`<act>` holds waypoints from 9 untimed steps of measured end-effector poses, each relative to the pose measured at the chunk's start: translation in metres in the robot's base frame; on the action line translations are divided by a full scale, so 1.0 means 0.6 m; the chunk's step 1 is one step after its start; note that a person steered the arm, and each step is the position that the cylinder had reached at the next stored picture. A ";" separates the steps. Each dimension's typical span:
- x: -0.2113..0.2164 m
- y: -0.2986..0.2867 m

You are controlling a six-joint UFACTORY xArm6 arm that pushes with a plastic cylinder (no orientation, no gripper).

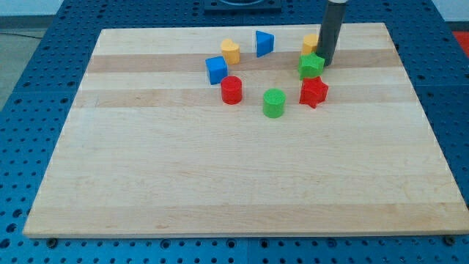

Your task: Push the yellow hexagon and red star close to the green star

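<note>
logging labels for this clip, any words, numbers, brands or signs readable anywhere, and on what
None: no readable text, number, brand or sign shows in the camera view.
The wooden board is bare wood grain.
The blocks, among them the green star, the red star and the yellow hexagon, carry no markings.
My tip, beside the green star, is plain dark.
The blue perforated table shows only holes.

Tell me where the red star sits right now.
The red star sits in the board's upper right part, just below the green star and right of the green cylinder.
</note>
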State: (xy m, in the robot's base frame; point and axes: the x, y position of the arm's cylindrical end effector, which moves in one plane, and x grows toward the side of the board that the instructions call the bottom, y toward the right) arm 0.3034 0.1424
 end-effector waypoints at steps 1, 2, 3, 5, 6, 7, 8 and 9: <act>0.000 -0.025; -0.001 -0.015; -0.014 0.036; -0.136 0.029; -0.139 0.007; -0.109 0.007; -0.090 0.007; -0.082 0.014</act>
State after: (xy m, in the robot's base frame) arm 0.2544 0.1508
